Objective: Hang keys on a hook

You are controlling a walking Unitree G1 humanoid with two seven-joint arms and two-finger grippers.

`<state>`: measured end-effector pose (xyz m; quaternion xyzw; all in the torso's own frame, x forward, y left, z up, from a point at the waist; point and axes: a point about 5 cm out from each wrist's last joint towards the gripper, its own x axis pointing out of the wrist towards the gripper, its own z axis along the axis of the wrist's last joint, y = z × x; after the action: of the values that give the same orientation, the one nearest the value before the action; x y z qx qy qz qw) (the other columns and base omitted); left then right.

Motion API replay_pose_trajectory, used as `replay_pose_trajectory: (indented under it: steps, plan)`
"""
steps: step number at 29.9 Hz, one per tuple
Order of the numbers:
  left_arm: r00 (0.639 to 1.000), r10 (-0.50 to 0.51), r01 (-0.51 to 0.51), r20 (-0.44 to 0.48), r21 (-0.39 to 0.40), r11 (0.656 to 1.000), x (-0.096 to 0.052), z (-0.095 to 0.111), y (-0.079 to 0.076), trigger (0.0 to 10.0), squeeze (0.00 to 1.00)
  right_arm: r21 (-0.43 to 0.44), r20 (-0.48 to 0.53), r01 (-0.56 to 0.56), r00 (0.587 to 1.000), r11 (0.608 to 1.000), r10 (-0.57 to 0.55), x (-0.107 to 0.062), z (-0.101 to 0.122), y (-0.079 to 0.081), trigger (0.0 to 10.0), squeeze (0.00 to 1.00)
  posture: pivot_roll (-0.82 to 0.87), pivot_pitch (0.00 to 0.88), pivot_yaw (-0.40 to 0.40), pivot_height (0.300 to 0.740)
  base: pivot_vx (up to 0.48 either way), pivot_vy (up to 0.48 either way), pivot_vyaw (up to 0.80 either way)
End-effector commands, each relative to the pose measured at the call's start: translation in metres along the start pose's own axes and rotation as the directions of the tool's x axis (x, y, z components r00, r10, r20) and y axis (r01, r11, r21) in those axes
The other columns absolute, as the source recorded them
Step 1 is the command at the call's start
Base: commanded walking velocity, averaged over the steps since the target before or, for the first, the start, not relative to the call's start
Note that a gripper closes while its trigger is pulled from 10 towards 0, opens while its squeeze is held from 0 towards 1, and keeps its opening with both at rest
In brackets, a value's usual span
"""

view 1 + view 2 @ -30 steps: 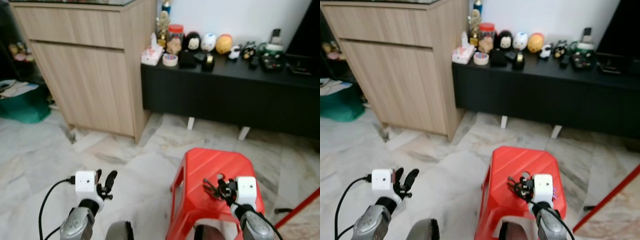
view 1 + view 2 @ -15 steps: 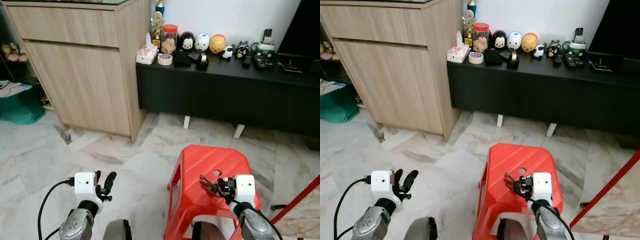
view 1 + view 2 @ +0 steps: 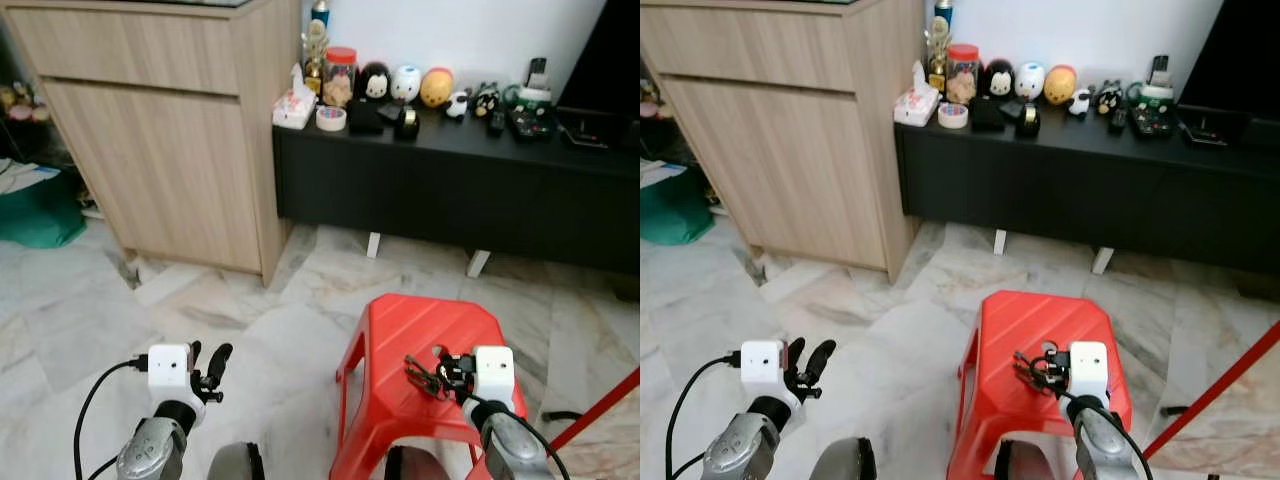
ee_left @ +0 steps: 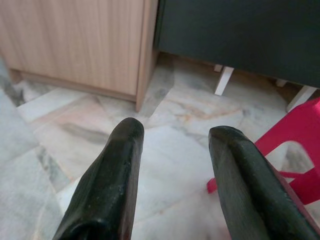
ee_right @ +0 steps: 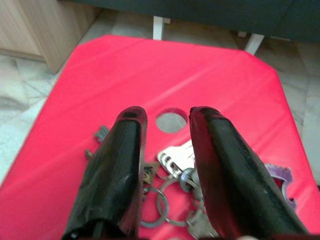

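Red plastic was your landmark: the stool (image 3: 420, 345) stood on the marble floor (image 3: 250, 300), in front of the black low cabinet (image 3: 450, 190). Your keys (image 5: 172, 192) lay on the stool's top, a bunch on rings just beside the round hole (image 5: 170, 121) in the seat, toward the robot's side of it. A purple tag (image 5: 279, 175) lay on the seat next to the bunch.

Your right gripper (image 3: 440, 372) hung over the stool's top, directly above the keys. Its two black fingers (image 5: 120, 170) stood apart, one to each side of the bunch, and you could not tell from the frames whether they touched the seat. Nothing was pinched between them.

Your left gripper (image 3: 208, 368) was held out over the floor, well to the left of the stool, its fingers (image 4: 112, 185) spread and holding nothing. Beyond the stool to the left stood the wooden cupboard (image 3: 170, 130), touching the end of the black cabinet. On the cabinet's top, behind the stool, you had a row of small figurines (image 3: 405, 84), a jar (image 3: 341, 74) and a roll of tape (image 3: 331, 118).
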<state>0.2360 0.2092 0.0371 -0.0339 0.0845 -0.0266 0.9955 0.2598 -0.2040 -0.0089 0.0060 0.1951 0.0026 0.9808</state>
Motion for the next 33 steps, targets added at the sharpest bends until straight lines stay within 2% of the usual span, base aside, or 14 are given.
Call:
replay_pose_trajectory:
  steps: [1,12,24,27,33]
  plan:
    - [1.000,-0.006,0.006,-0.005,0.006,1.000,0.0001,0.0012,-0.0011,10.0,0.00,0.011,0.001,0.023,1.000,1.000,-0.023,-0.0001,0.0004,-0.0054,10.0,0.00,0.10,0.000,-0.063,0.586,0.349,0.000,0.00]
    - [1.000,-0.013,0.013,0.000,0.002,1.000,-0.0016,0.0015,-0.0030,10.0,0.00,0.011,0.001,0.027,1.000,1.000,-0.027,0.0013,0.0016,-0.0063,10.0,0.00,0.11,0.000,-0.068,0.586,0.348,0.000,0.00]
    - [1.000,-0.007,0.007,0.004,-0.008,1.000,-0.0033,0.0015,-0.0042,10.0,0.00,-0.004,-0.007,0.010,1.000,1.000,-0.010,0.0029,0.0026,-0.0070,10.0,0.00,0.11,0.000,-0.071,0.586,0.000,0.000,0.00]
    - [1.000,-0.012,0.012,0.003,-0.009,1.000,-0.0026,0.0016,-0.0053,10.0,0.00,-0.045,-0.050,-0.022,0.999,0.999,0.020,0.0048,0.0011,-0.0064,10.0,0.00,0.11,0.000,-0.069,0.586,0.000,0.000,0.00]
    - [1.000,-0.019,0.019,0.003,-0.010,1.000,-0.0019,0.0017,-0.0060,10.0,0.00,-0.067,-0.096,-0.113,0.990,0.991,0.106,0.0096,0.0031,-0.0009,10.0,0.00,0.10,0.000,-0.067,0.586,0.000,0.000,0.00]
